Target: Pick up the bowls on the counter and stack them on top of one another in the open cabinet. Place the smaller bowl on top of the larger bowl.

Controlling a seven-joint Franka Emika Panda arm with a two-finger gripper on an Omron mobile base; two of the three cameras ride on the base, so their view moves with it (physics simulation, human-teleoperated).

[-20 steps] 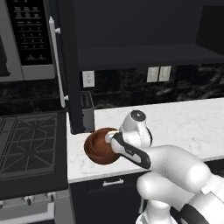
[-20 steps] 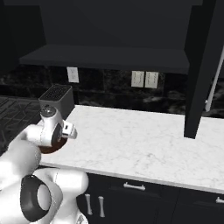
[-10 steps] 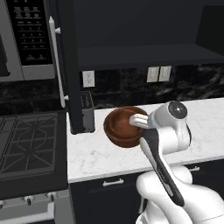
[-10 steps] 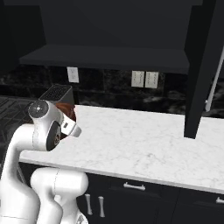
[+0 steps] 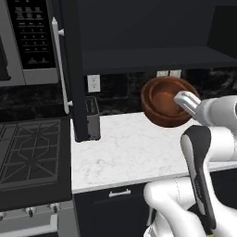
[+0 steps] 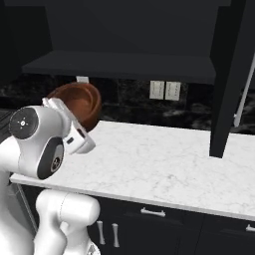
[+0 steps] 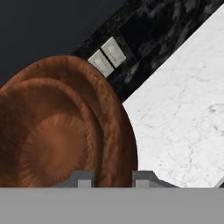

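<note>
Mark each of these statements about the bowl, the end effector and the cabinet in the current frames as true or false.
1. The larger bowl rests flat on the counter. False: it is lifted clear of the counter and tilted.
2. The end effector grips the bowl by its rim. True.
3. The open cabinet shelf already holds a bowl. False: no bowl is seen on the shelf.
4. Wall outlets sit on the dark backsplash below the shelf. True.
5. The held bowl is the small one. False: it is the wide, deep bowl.
</note>
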